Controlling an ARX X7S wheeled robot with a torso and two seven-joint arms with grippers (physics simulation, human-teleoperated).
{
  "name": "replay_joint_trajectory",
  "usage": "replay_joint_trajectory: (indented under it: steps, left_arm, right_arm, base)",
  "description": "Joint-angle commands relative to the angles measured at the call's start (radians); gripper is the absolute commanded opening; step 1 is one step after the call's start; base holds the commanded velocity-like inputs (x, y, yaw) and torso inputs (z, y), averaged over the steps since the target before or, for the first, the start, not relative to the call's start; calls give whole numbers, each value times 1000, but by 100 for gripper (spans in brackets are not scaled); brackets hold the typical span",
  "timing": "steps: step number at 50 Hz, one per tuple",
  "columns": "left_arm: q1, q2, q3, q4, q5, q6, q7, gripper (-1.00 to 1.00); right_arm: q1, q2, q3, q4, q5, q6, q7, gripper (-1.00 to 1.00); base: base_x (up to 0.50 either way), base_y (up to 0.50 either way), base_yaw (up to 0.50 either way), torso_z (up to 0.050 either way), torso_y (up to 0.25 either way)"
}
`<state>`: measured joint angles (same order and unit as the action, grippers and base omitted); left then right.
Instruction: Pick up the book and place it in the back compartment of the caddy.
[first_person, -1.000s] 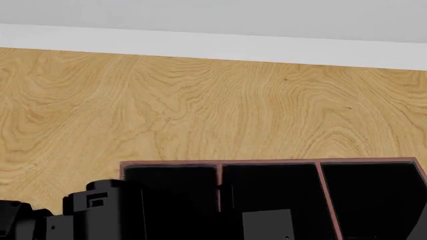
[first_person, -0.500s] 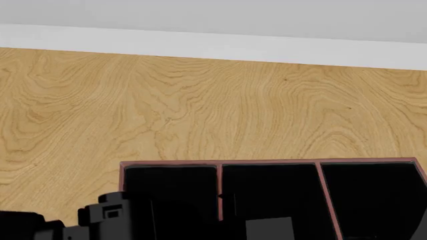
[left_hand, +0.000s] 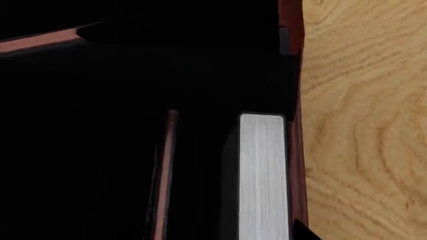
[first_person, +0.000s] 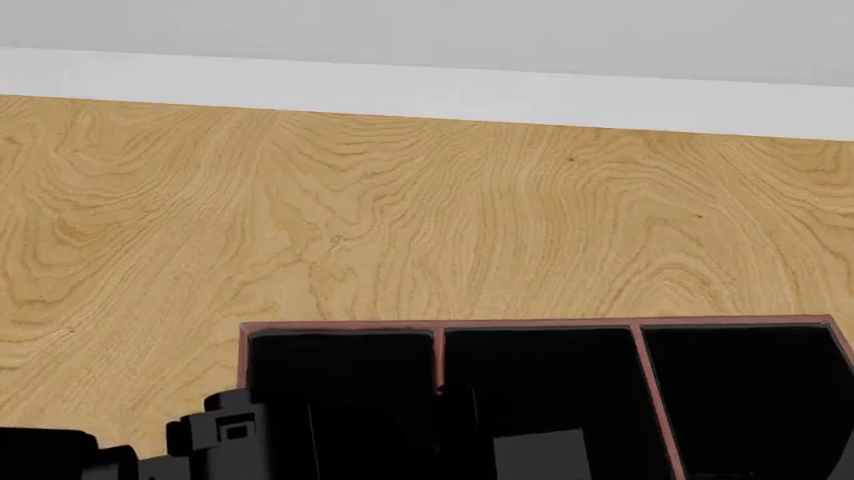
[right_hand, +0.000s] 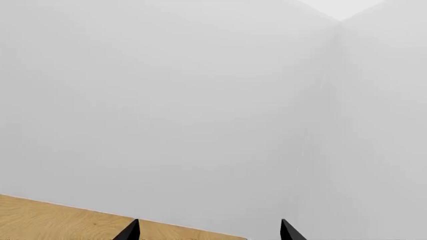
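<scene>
The caddy (first_person: 438, 327) lies at the near edge of the head view, black inside, with a reddish-brown rim and dividers. In the left wrist view the book (left_hand: 262, 175) stands on edge inside a caddy cell, white-grey page edges up, close against the outer rim (left_hand: 294, 150), with a divider (left_hand: 163, 175) on its other side. My left gripper (left_hand: 208, 235) hovers over that cell. Only one fingertip (left_hand: 301, 233) shows, beyond the book's side, so the jaws stand wide and apart from the book. My right gripper (right_hand: 208, 231) is open, empty, and faces the wall.
The wooden table (first_person: 427, 220) stretches beyond the caddy to a white wall. My left arm (first_person: 227, 440) overlaps the caddy's near left cell. A dark grey block (first_person: 541, 455) sits at the frame's bottom edge; I cannot tell what it is.
In the head view my left arm has sunk toward the bottom edge and shifted slightly right. The dark grey block sank a little with it. The caddy has not moved.
</scene>
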<state>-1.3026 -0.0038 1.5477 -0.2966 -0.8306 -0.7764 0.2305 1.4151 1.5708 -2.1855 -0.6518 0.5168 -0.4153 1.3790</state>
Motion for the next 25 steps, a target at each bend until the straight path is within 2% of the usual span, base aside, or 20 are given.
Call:
replay_joint_trajectory:
  steps: [1, 13, 25]
  left_arm:
    - [-6, 2, -4, -2, 0, 0, -12, 100]
    - [-11, -1, -5, 5, 3, 4, -17, 100]
    - [-28, -7, -16, 60, -18, -17, -42, 100]
  right_arm:
    - [3, 0, 6, -21, 3, 24, 6, 100]
    - [16, 0, 23, -61, 26, 74, -2, 100]
    - [6, 0, 17, -34, 14, 42, -4, 100]
  base:
    - [0, 0, 0, 0, 0]
    - [0, 0, 0, 0, 0]
    - [0, 0, 0, 0, 0]
